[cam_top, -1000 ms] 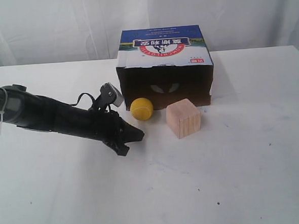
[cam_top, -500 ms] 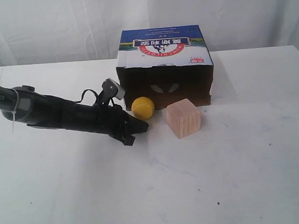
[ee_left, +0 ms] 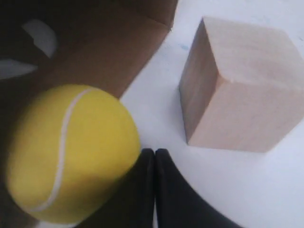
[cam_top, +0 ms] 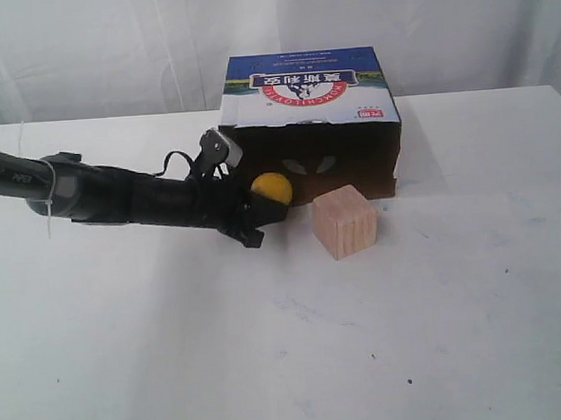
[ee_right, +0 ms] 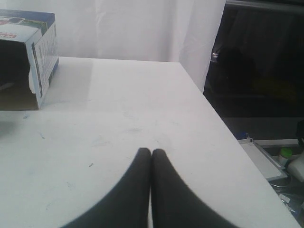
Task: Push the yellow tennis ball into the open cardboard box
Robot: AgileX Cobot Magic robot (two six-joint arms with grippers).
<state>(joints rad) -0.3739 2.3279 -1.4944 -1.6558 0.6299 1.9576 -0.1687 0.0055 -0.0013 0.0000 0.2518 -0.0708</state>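
We see the left tool reaching low across the white bench from the left side of the exterior view. Its two black fingers are pressed tight together with nothing between them. The tip lies against the lower side of the yellow tennis ball. In the left wrist view the same tool shows its joined fingertips touching the ball, whose pale seam curves across its face. The ball sits at the mouth of the open cardboard box, toward the left part of the opening, with the dark brown interior right behind it. We cannot tell whether it has fully crossed the box's front edge. A light wooden cube stands on the bench just beside the ball, in front of the right part of the opening and apart from both ball and tool; up close a strip of bare bench separates it from the ball. The right tool is likewise shut on nothing, over bare bench well away from the box, and we do not find it in the exterior view.
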